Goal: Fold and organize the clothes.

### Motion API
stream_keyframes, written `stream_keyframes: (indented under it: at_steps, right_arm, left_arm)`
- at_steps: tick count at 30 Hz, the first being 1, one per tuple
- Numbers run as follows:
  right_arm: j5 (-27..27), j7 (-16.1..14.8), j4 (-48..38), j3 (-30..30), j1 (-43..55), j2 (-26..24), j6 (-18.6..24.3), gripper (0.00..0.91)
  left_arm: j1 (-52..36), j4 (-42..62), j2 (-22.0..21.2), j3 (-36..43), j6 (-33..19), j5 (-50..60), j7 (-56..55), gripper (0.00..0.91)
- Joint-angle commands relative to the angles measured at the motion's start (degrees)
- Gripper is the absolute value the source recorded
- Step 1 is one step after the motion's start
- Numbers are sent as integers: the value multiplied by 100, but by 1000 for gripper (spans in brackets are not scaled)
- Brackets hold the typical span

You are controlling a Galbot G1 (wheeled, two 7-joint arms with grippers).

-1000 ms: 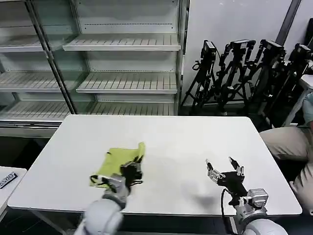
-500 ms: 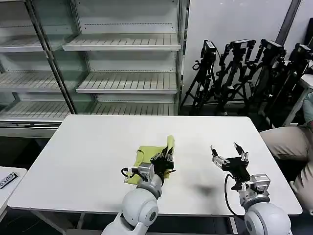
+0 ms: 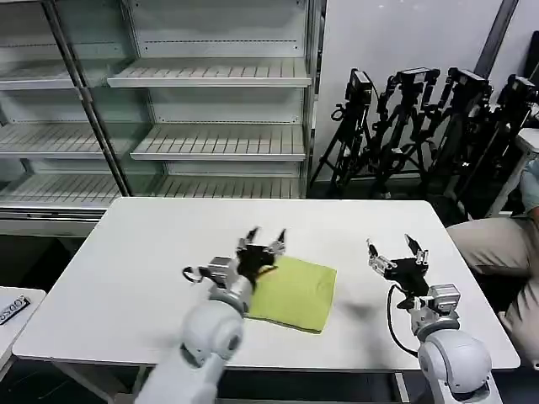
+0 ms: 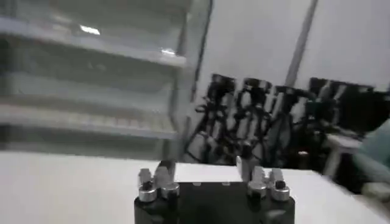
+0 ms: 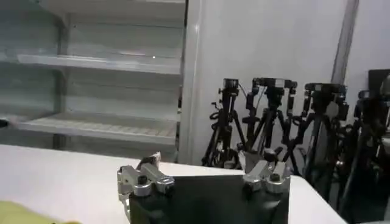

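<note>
A white table (image 3: 152,261) stands before empty wire shelving (image 3: 210,143) set against the left of the far wall, with a cluster of black camera tripods (image 3: 421,126) at the right rear. The lime yellow-green T-shirt (image 3: 295,293) lies flat on the table near its front centre as a folded, roughly rectangular pad. The left gripper (image 3: 264,241) is raised well above the shirt's rear left corner, fingers spread apart and pointing away from the robot, holding nothing; in the left wrist view its two fingertips (image 4: 161,173) stand well apart against the tripods. The right gripper (image 3: 397,252) hovers over bare tabletop to the right of the shirt, apart from it, likewise spread wide and empty, fingers directed forward, about level.
</note>
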Motion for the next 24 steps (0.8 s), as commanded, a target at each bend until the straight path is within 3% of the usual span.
stream_keyframes:
  at_steps: [1, 12, 24]
  right_arm:
    - [-613, -35, -304, -21, 172, 69, 45, 907]
    - [-1032, -147, -345, 176, 93, 63, 493, 907]
    - [-922, -145, -698, 97, 211, 6, 1072, 907]
  left_arm:
    - [135, 1812, 1662, -2007, -2096, 2290, 2182, 907]
    - [91, 1689, 1442, -1714, -2306, 2055, 2218, 907]
    - [250, 1468, 1200, -1721, -2809, 1867, 2248, 907]
